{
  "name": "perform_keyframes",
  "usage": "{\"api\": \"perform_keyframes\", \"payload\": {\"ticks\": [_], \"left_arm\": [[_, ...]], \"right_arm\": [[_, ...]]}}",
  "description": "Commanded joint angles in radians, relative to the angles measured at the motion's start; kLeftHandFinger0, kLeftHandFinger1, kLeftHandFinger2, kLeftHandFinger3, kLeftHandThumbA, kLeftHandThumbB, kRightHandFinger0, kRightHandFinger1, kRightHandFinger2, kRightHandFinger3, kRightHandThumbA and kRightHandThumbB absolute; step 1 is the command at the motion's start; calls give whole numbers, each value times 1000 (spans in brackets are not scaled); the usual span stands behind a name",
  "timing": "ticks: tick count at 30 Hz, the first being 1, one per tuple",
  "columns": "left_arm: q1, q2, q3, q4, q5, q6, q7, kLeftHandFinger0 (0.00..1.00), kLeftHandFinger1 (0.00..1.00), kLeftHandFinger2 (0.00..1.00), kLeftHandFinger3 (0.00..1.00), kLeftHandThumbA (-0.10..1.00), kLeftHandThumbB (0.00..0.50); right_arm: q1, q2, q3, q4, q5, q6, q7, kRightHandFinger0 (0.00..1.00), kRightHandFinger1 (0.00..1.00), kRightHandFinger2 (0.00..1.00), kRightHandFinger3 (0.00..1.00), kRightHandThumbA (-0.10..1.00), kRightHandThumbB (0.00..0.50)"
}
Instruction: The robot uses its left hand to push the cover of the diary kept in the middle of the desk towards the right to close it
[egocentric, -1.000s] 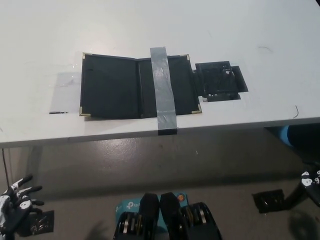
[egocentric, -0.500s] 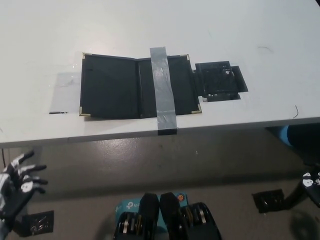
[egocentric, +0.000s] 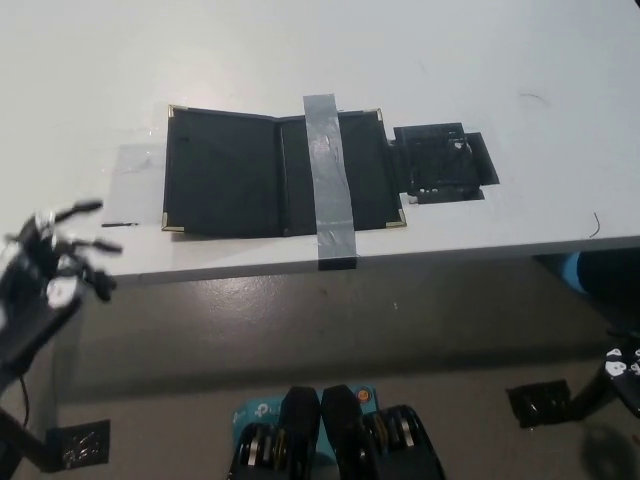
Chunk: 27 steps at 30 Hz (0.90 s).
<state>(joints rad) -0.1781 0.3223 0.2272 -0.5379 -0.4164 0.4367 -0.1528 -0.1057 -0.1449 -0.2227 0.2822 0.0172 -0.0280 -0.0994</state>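
A black diary (egocentric: 225, 172) with gold corner caps lies open and flat in the middle of the white desk (egocentric: 300, 60). A strip of grey tape (egocentric: 328, 180) runs across its right half down to the desk's front edge. My left hand (egocentric: 52, 265) hovers at the desk's front left edge, left of and below the diary, fingers spread and holding nothing. It is clear of the cover. Only a small part of my right hand (egocentric: 622, 372) shows at the lower right edge, below the desk.
A patch of black tape (egocentric: 440, 160) is stuck on the desk just right of the diary. A clear tape patch (egocentric: 130, 185) lies left of it. Black tape marks (egocentric: 538, 402) are on the floor below.
My left hand has risen from the lower left corner up to the desk's front left edge, nearer the diary. The diary has not moved.
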Motion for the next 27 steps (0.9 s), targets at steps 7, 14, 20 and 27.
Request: {"api": "perform_keyframes", "payload": {"ticks": [7, 14, 20, 27], "left_arm": [[-154, -154, 87, 210, -138, 33, 123, 664, 609, 716, 963, 23, 0], [-242, -206, 160, 422, -149, -2, 118, 1000, 959, 1000, 1000, 740, 0], [-308, -268, 227, 590, -180, -34, 149, 1000, 1000, 1000, 1000, 1000, 50], [-358, -296, 300, 675, -229, -42, 165, 1000, 1000, 1000, 1000, 1000, 186]], "right_arm": [[-3, -28, -1, -29, -10, -16, -7, 0, 58, 212, 473, 269, 222], [-10, -26, 4, -34, -12, -1, -6, 0, 55, 196, 479, 276, 225], [-5, -26, 3, -39, -13, -4, -10, 0, 45, 199, 468, 262, 228], [-15, -32, -1, -40, -9, 3, -10, 0, 32, 174, 472, 257, 230]]}}
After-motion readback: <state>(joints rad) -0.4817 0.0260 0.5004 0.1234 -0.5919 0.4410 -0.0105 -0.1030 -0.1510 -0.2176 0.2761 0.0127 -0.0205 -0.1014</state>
